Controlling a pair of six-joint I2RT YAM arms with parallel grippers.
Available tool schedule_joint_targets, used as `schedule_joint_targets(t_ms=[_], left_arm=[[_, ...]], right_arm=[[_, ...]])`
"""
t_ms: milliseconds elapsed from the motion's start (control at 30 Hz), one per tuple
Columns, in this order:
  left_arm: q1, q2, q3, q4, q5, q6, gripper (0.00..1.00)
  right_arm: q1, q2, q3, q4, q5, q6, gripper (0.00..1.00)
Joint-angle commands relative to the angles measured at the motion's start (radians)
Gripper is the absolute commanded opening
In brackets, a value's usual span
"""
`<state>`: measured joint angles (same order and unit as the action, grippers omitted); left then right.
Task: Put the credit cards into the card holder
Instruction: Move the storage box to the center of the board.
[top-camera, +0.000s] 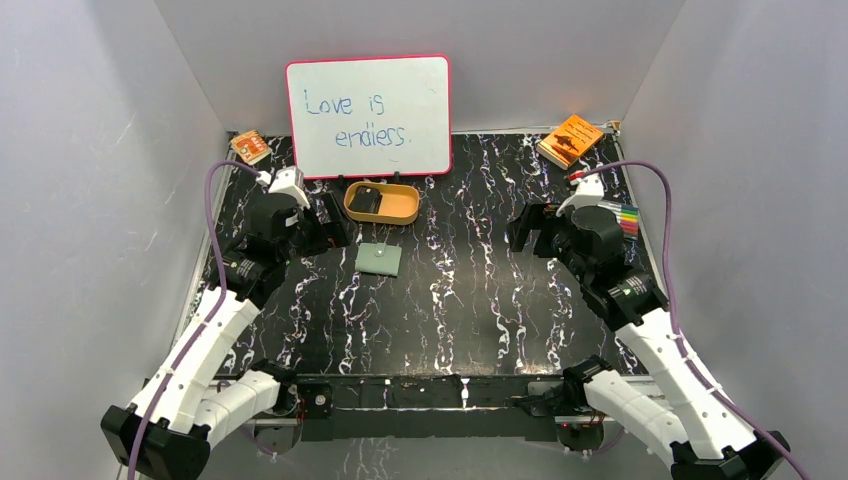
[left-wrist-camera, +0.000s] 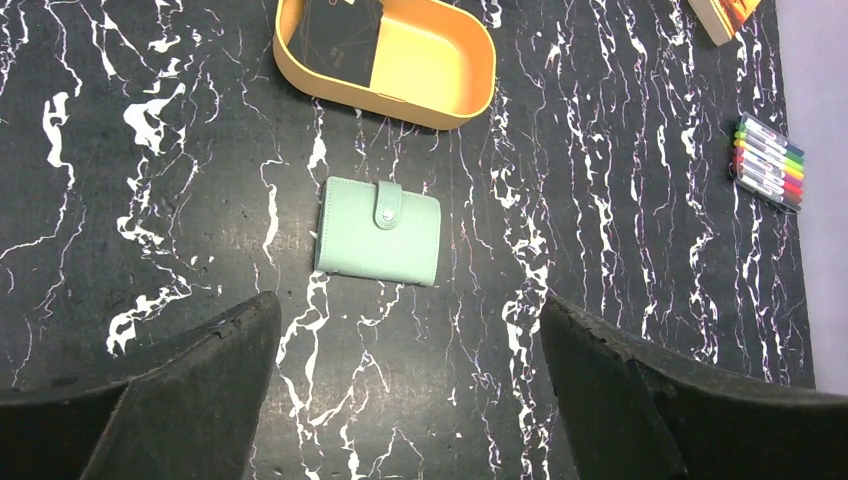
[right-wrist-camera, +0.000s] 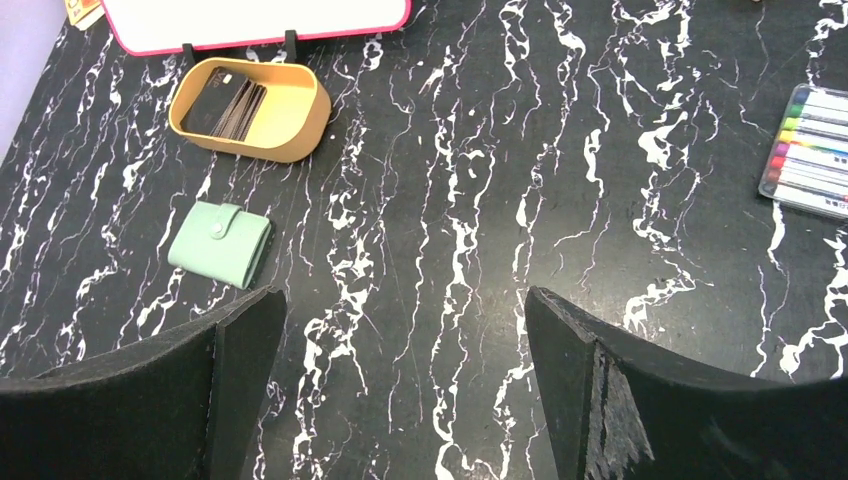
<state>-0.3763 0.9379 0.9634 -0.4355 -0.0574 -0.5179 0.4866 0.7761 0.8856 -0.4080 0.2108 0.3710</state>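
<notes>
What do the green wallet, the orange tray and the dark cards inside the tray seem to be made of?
The card holder: probably matte leather or imitation leather; soft rounded fold, strap with a snap.
The tray: likely moulded plastic, smooth with slight sheen; one-piece rounded walls.
The credit cards: apparently thin stiff plastic, dark with faint lines; finish hard to judge.

the black, white-veined table carries a closed sage-green card holder near its middle, an orange oval tray just behind it, a whiteboard standing at the back, an orange book back right, a small packet back left and a marker set at the right edge.
</notes>
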Motion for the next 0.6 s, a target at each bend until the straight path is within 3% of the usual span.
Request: schedule_joint_targets(t_ms=[0,300,567], left_arm=[[-0.009,-0.03,0.015,-0.024,-0.022,0.01,0.98],[-0.019,-0.008,0.024,-0.001,-0.055,-0.015,0.98],[-0.018,0.025,0.045,-0.058,-0.157,-0.191,0.98]], right_arm=[[0.006,0.0,0.011,0.067,-0.025,0.016,0.98],[0.006,-0.005,0.023,0.074,0.004,-0.026,0.99],[0.006,0.096,0.127,-0.037,-0.091,-0.089,0.95]])
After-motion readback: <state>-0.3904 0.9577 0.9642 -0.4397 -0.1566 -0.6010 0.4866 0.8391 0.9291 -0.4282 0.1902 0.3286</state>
